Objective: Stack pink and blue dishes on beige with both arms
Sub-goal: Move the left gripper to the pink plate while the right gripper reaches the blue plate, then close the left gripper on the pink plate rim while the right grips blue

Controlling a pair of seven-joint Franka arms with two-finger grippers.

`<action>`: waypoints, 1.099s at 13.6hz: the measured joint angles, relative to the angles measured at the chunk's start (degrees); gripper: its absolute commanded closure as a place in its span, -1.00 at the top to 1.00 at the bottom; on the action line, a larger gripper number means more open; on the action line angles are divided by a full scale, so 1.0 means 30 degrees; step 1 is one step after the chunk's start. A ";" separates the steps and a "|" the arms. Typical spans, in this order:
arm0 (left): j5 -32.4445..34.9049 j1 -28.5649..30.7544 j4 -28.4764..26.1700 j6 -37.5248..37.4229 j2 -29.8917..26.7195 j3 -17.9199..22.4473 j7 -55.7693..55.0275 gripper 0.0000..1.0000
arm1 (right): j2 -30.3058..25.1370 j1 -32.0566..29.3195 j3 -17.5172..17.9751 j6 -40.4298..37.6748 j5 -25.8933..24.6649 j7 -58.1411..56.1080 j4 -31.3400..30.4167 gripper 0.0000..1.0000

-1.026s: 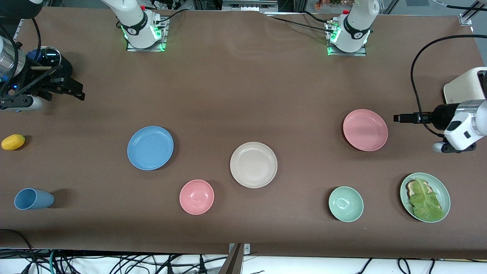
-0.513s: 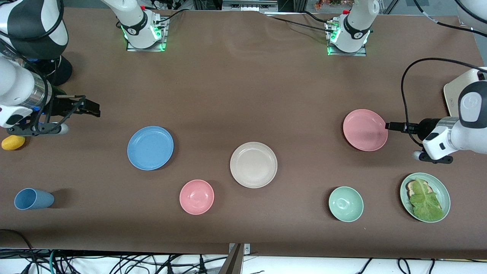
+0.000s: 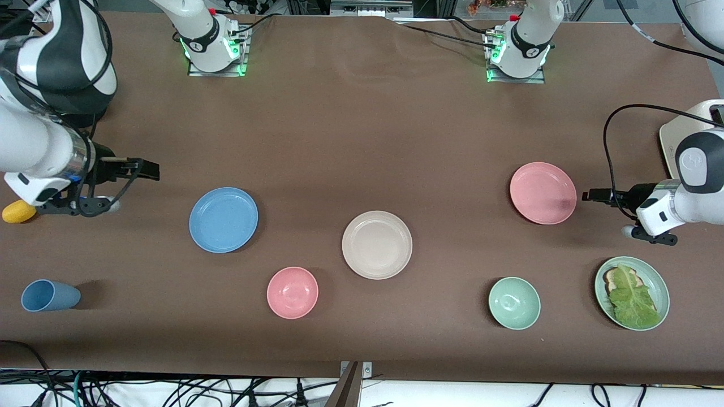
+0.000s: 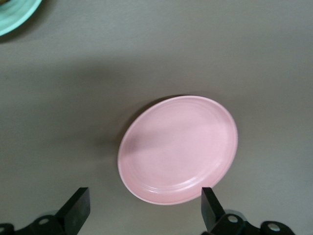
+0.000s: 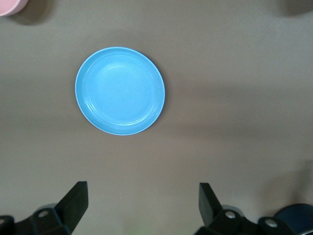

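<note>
1. I'm looking at the beige plate (image 3: 376,245) sitting bare in the middle of the table (image 3: 362,124), nothing stacked on it yet.
2. The blue plate (image 3: 223,219) is lying toward the right arm's end, well apart from the beige one; the pink plate (image 3: 543,193) is lying toward the left arm's end, a bit farther from the front camera than the beige plate.
3. My right gripper (image 3: 148,169) is hovering over bare table near the blue plate, not touching it. In the right wrist view its fingers (image 5: 74,200) are spread wide, holding nothing.
4. My left gripper (image 3: 593,195) is hanging just beside the pink plate's rim, apart from it. Fingers (image 4: 77,208) are wide open too, empty.
5. A small pink bowl (image 3: 292,292) is sitting nearer the front camera, between the blue and beige plates.
</note>
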 measured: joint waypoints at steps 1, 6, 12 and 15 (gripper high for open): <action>-0.0069 0.0222 -0.0568 0.0651 0.0003 0.0000 0.0262 1.00 | 0.0124 0.0016 0.0001 0.0005 0.0000 0.0000 0.0008 1.00; -0.0947 0.0679 -0.3248 0.3971 0.0010 -0.0009 0.1513 1.00 | 0.1262 -0.0291 -0.0110 0.0535 0.0000 -0.0630 0.0016 1.00; -0.2386 0.0685 -0.5421 0.6220 0.0009 0.0000 0.2454 0.99 | 0.4022 -0.0116 -0.0009 0.4507 0.0001 -0.0804 0.0032 1.00; -0.2612 0.0697 -0.6177 0.7384 0.0009 0.0004 0.2672 -0.16 | 0.5769 0.0132 0.0022 0.6301 0.0048 -0.0793 0.0047 1.00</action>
